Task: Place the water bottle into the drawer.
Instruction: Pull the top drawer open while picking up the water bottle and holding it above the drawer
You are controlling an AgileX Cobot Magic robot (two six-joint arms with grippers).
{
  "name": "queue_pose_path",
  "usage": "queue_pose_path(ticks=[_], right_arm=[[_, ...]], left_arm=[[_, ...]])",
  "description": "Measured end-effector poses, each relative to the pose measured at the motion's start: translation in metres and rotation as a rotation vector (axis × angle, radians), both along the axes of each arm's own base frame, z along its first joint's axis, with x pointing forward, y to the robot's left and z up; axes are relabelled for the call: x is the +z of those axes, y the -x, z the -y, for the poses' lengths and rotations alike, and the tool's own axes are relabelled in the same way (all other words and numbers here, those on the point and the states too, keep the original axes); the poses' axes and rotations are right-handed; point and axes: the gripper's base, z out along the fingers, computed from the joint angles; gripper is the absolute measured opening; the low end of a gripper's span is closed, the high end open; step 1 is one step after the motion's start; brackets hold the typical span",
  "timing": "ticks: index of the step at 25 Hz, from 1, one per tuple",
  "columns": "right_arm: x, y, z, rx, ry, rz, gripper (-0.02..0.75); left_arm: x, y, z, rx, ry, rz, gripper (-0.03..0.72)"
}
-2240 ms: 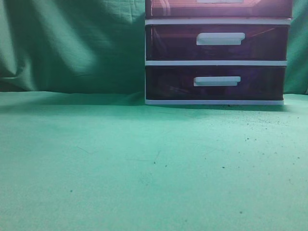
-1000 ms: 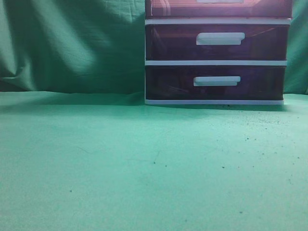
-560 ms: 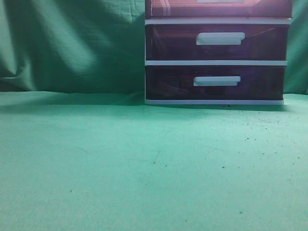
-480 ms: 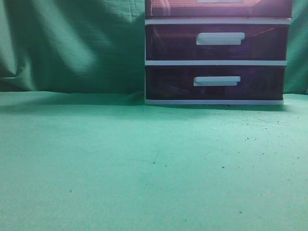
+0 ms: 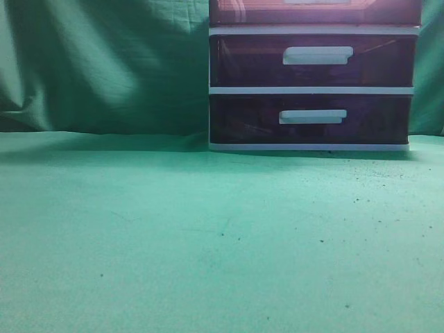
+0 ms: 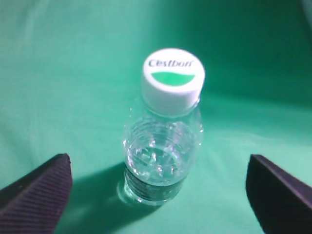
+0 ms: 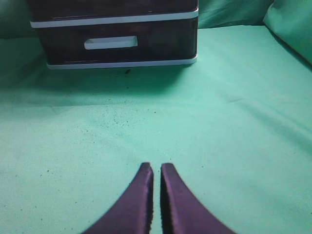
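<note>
- Left wrist view: the clear plastic water bottle with a white cap (image 6: 163,141) stands upright on the green-clothed counter (image 6: 58,87), between the spread-wide fingers of the left claw (image 6: 158,187), untouched.
- Exterior view: the dark purple-brown translucent drawer (image 5: 316,12) tops the white-framed unit, upper right.
- Right wrist view: the right claw (image 7: 156,195) is clenched, empty.

One word can be read: "Cestbon", printed in dark green above a green half-disc on the white cap (image 6: 173,78) of the water bottle (image 6: 162,146), midway between the spread left jaws.
</note>
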Motion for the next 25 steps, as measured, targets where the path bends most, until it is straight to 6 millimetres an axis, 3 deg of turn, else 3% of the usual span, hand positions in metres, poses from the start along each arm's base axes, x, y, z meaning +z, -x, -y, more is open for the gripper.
queue_pose_path(ticks=[5,12,20,22,23,25], right_arm=[[0.000,0.000,0.000,0.000,0.000,0.000,0.000],[0.000,0.000,0.000,0.000,0.000,0.000,0.000],[0.000,0.000,0.000,0.000,0.000,0.000,0.000],[0.000,0.000,0.000,0.000,0.000,0.000,0.000],[0.000,0.000,0.000,0.000,0.000,0.000,0.000],[0.000,0.000,0.000,0.000,0.000,0.000,0.000]], left_arm=[[-0.018,-0.025,0.000,0.001,-0.001,-0.092,0.638],[-0.034,-0.060,0.003,-0.021,0.019,-0.092,0.638],[-0.043,-0.071,0.003,-0.042,-0.001,-0.112,0.333],[-0.041,-0.072,0.003,-0.040,-0.001,-0.110,0.328],[-0.039,-0.073,0.002,-0.038,-0.005,-0.112,0.283],[-0.030,-0.072,0.005,-0.041,-0.013,-0.104,0.297]])
